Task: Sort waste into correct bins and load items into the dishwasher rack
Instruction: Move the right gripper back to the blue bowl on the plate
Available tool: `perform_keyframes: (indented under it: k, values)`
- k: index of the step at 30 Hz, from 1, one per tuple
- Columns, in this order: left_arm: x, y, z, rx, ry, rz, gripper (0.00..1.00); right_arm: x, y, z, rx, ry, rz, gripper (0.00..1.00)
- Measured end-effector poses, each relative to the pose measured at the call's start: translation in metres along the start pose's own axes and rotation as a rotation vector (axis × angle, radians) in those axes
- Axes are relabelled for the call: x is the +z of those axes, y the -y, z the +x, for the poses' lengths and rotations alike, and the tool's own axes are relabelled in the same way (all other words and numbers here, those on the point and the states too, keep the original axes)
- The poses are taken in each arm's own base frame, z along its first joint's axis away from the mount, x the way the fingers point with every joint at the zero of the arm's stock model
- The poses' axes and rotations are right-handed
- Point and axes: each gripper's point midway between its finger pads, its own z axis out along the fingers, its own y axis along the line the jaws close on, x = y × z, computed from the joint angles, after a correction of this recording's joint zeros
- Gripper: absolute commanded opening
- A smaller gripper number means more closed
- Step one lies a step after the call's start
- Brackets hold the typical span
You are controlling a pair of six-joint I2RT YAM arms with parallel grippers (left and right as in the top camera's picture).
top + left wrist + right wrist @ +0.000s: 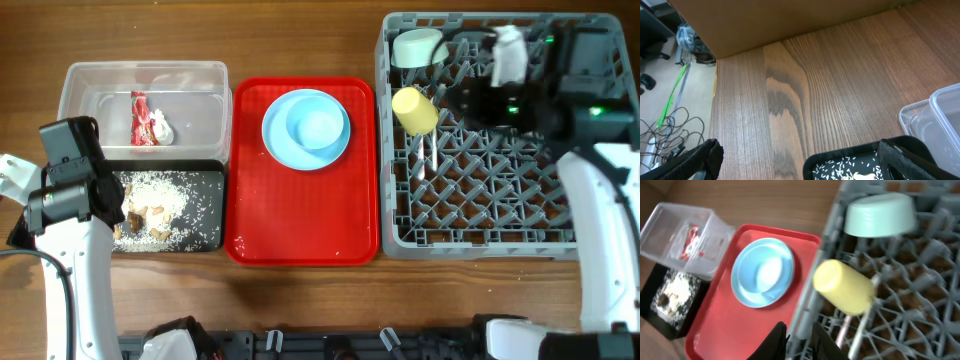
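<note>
Right wrist: text on small red printed wrapper (pixel 690 240) was unreadable; right gripper (pixel 800 342) stood barely parted, empty; left gripper (pixel 800 167) gaped wide, empty.

Left arm (pixel 75 270), jaws spread wide; right arm (pixel 600 230) stretched forward, jaws barely parted

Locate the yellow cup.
Overhead view: the yellow cup lies tipped at the left side of the dishwasher rack, just below the mint bowl.

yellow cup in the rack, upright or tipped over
Tipped: the yellow cup lies on its side across the pegs of the grey rack, near the mint bowl.
</note>
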Motion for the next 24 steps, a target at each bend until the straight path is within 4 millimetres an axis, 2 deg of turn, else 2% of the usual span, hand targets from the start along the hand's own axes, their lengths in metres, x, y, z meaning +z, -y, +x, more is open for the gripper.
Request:
perform_keyframes:
  k: [2,6,11,17,18,21,24]
  values:
    - [0.000,0.000,0.000,0.000,0.000,0.000,1.00,0.010,-0.022,0.000,-0.054,-0.012,-0.005,0.20]
    - [0.000,0.000,0.000,0.000,0.000,0.000,1.00,0.035,-0.081,0.001,-0.213,-0.021,-0.031,0.22]
    - [0.000,0.000,0.000,0.000,0.000,0.000,1.00,0.066,-0.135,0.014,-0.355,-0.044,-0.041,0.26]
    - [0.000,0.000,0.000,0.000,0.000,0.000,1.00,0.117,-0.172,0.039,-0.444,-0.105,-0.077,0.30]
    - [0.000,0.000,0.000,0.000,0.000,0.000,1.00,0.120,-0.173,0.040,-0.446,-0.108,-0.077,0.31]
    - [0.000,0.000,0.000,0.001,0.000,0.000,1.00,0.159,-0.184,0.058,-0.473,-0.150,-0.093,0.33]
    - [0.000,0.000,0.000,0.000,0.000,0.000,1.00,0.190,-0.181,0.071,-0.483,-0.181,-0.087,0.35]
